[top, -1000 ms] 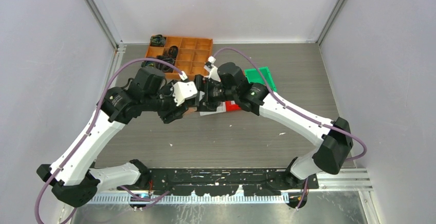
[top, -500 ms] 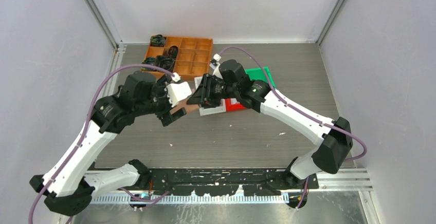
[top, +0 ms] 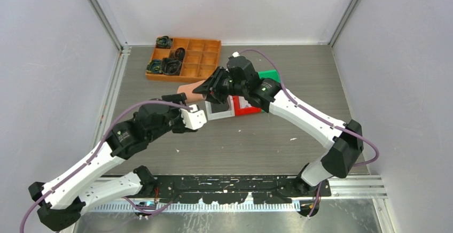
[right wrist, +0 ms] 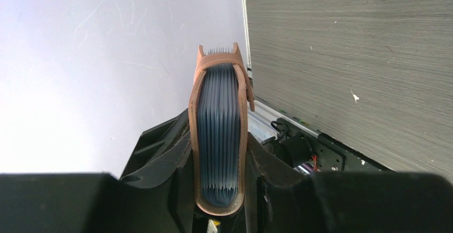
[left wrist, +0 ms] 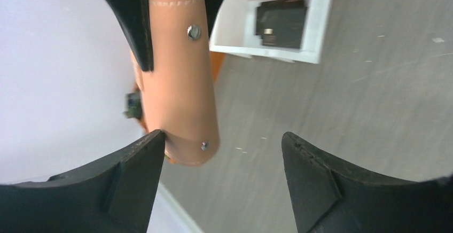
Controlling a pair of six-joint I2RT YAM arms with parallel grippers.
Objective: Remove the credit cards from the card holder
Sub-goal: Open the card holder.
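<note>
The right claw (right wrist: pixel 219 158) is clenched on the salmon card holder (left wrist: pixel 179 67), holding it edge-on above the worktop (top: pixel 331 83), centre frame in the overhead view, just below the orange compartment tray (top: pixel 187 56). The squeeze presses the bluish sleeves (right wrist: pixel 219 115) flat together, so I judge any credit card inside could jam and drag the holder out of the grip. The left claw (left wrist: pixel 221 137) is released and empty. One tip sits against the holder's lower end, so a careless push could tilt it. A drop would land on the white open box and red open box below.

A second ago both arms huddled mid-frame. Since then the left arm (top: pixel 107 153) has stayed near mid-frame and opened. The right claw has closed and carried the holder up toward the tray.
</note>
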